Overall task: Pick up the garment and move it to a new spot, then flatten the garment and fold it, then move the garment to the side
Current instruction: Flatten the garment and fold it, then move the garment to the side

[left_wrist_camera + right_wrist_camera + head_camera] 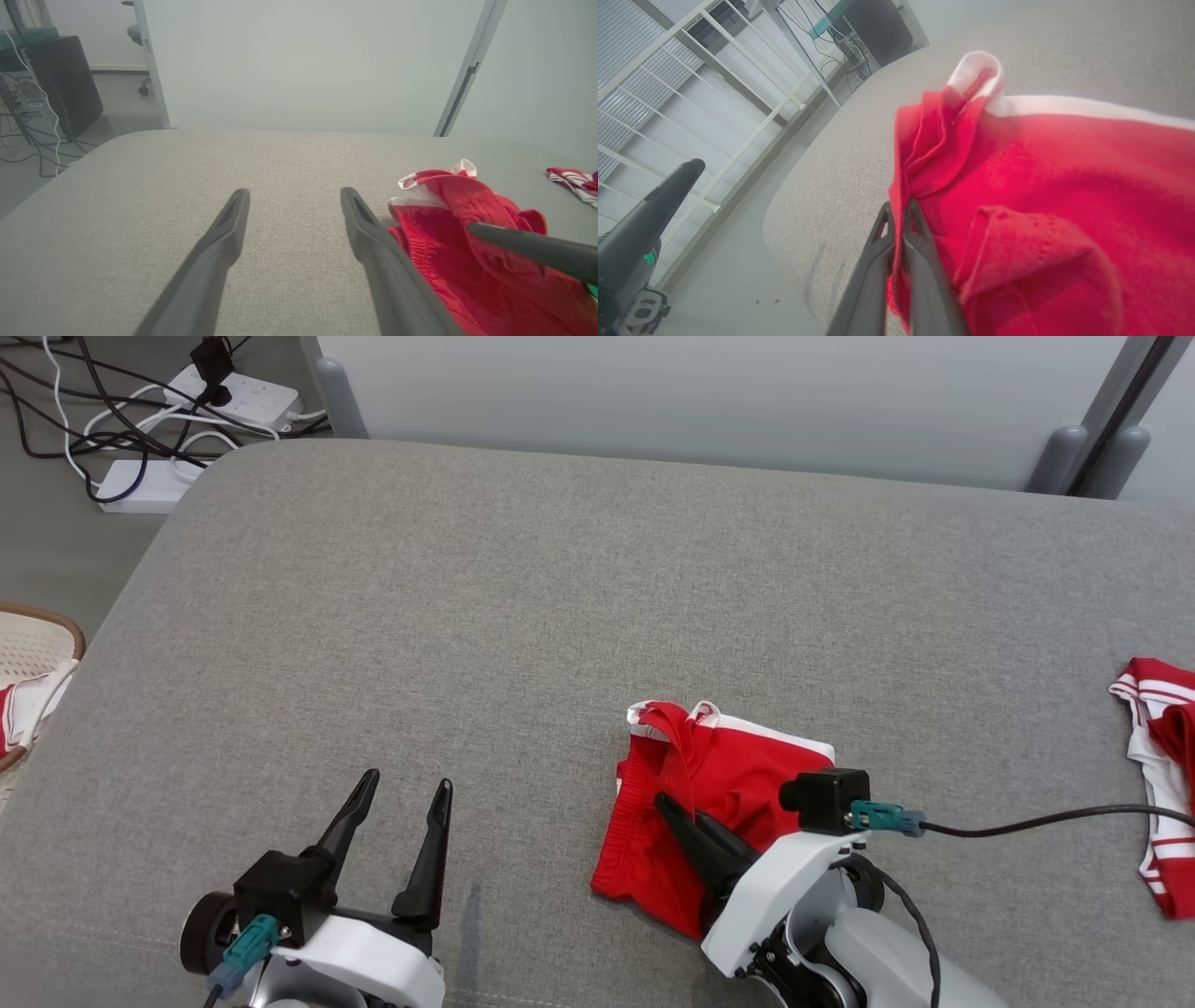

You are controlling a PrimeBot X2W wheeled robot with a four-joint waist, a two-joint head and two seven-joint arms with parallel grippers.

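Observation:
The garment (728, 775), red shorts with white trim, lies crumpled on the grey padded surface (560, 616) right of centre. My right gripper (665, 801) is shut on a fold of the garment at its left side. In the right wrist view its fingers (920, 242) pinch red cloth (1017, 186) between them. My left gripper (403, 788) stands open over bare surface to the left of the garment, holding nothing. The left wrist view shows those open fingers (369, 224), the garment (448, 205) just to their right, and a dark right finger (523, 245) lying across it.
Another red and white garment (1162, 765) lies at the surface's right edge. A woven basket (28, 644) with clothing stands off the left edge. Power strips and cables (224, 392) lie on the floor at the back left. A pale partition (709, 392) stands behind the surface.

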